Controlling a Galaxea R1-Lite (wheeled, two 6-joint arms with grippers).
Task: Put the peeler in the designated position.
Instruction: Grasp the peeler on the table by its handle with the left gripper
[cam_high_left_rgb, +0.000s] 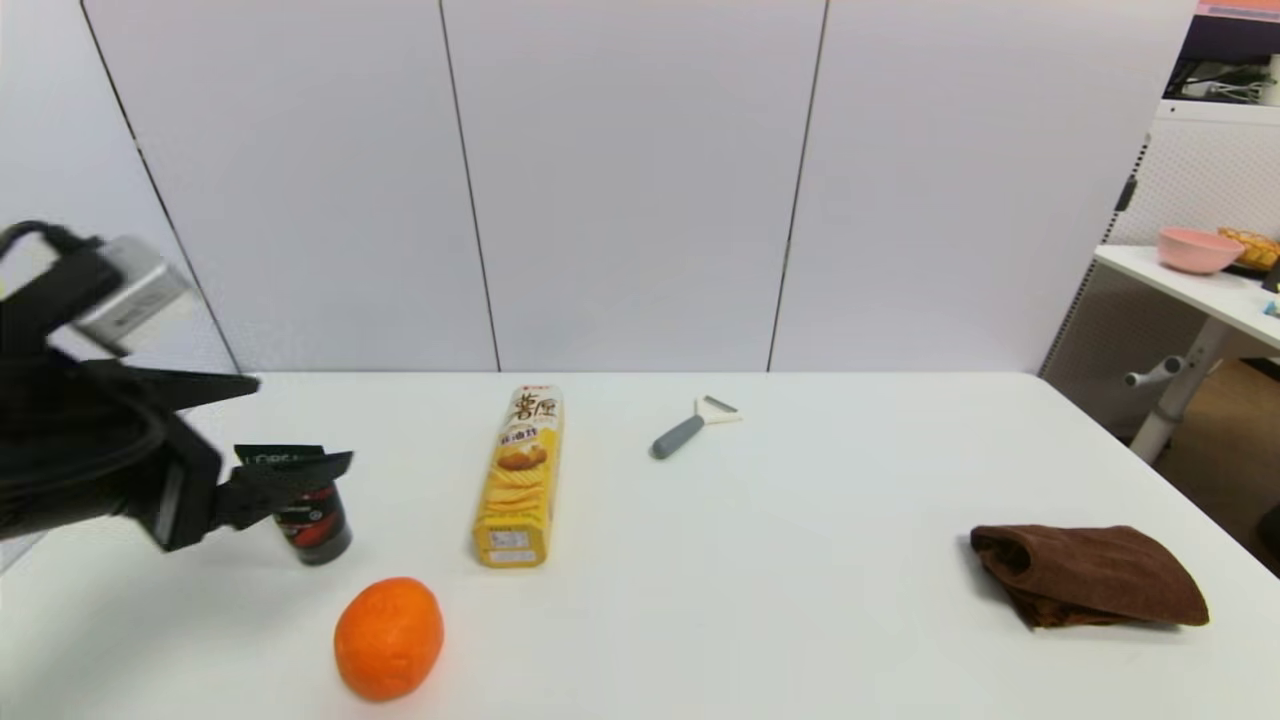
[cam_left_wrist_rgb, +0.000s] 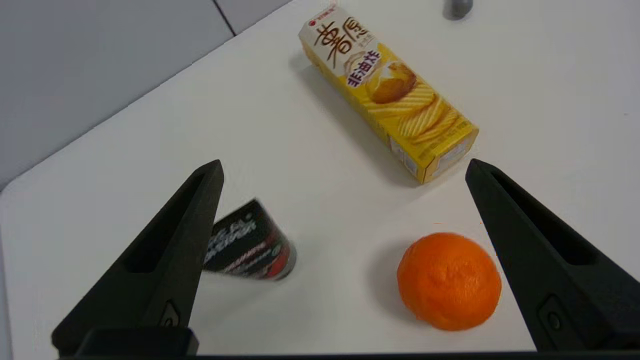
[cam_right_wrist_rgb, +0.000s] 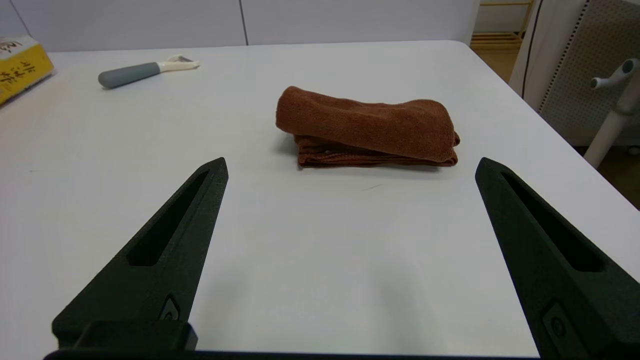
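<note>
While the peeler lies untouched, the left pincer hovers wide, empty.

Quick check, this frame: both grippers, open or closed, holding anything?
Left gripper: open, empty, raised above the black tube and orange.
Right gripper: open, empty, low over the table near the brown cloth.

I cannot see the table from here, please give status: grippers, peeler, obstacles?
Left gripper open, raised at table's left. Right gripper open, low near brown towel. Peeler untouched, far centre. Chips box between left gripper and peeler.
</note>
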